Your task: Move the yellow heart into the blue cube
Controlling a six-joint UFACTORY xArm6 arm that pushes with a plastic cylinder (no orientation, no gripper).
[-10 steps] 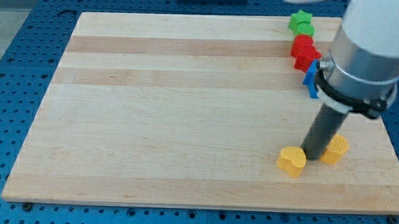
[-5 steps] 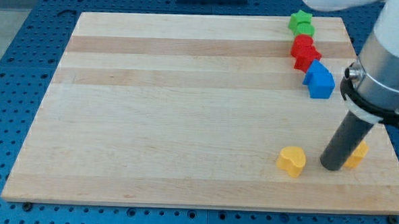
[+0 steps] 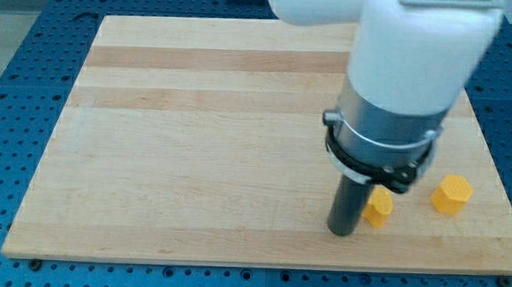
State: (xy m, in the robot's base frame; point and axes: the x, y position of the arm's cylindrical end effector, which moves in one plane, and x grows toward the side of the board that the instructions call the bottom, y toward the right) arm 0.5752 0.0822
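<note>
The yellow heart (image 3: 379, 207) lies near the board's bottom edge, right of centre. My tip (image 3: 342, 233) stands just to its left, close against it or touching; the rod hides the heart's left part. The blue cube is hidden behind the arm's white and grey body, which covers the board's upper right.
A yellow hexagonal block (image 3: 451, 194) lies to the right of the heart, near the wooden board's (image 3: 195, 141) right edge. The red and green blocks at the top right are hidden by the arm. Blue perforated table surrounds the board.
My tip has moved from between the two yellow blocks, round to the heart's left side. The arm body now covers the blue, red and green blocks. The heart has hardly shifted.
</note>
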